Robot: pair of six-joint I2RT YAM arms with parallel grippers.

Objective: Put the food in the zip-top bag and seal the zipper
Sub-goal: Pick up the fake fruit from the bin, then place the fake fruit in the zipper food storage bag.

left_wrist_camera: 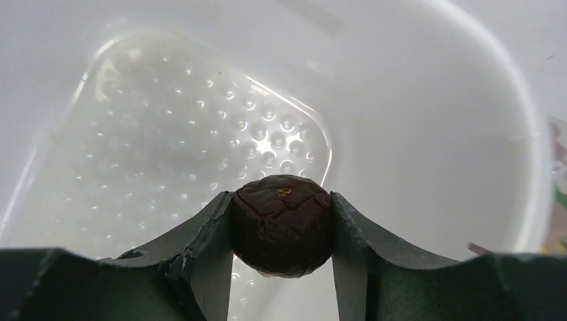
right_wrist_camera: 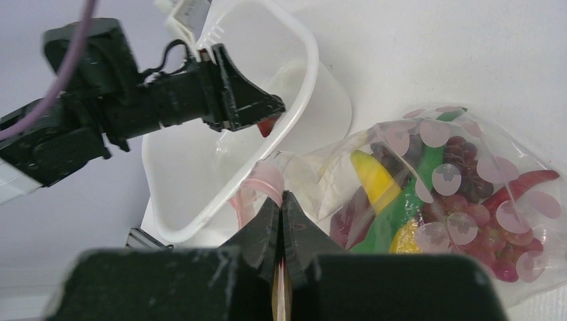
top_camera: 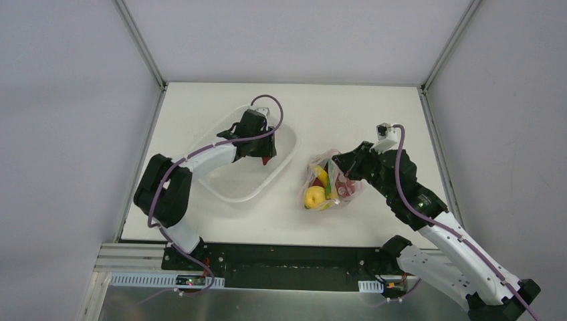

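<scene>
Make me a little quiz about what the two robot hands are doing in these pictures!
1. True or false: the left hand is empty.
2. Pick one. What does the right hand pinch?
A. the banana
B. the pink zipper at the mouth of the zip-top bag
C. the rim of the white tub
3. Fill the gap: the green chili lies inside the ____.

Key
1. False. It grips a dark red ball.
2. B
3. zip-top bag
</scene>
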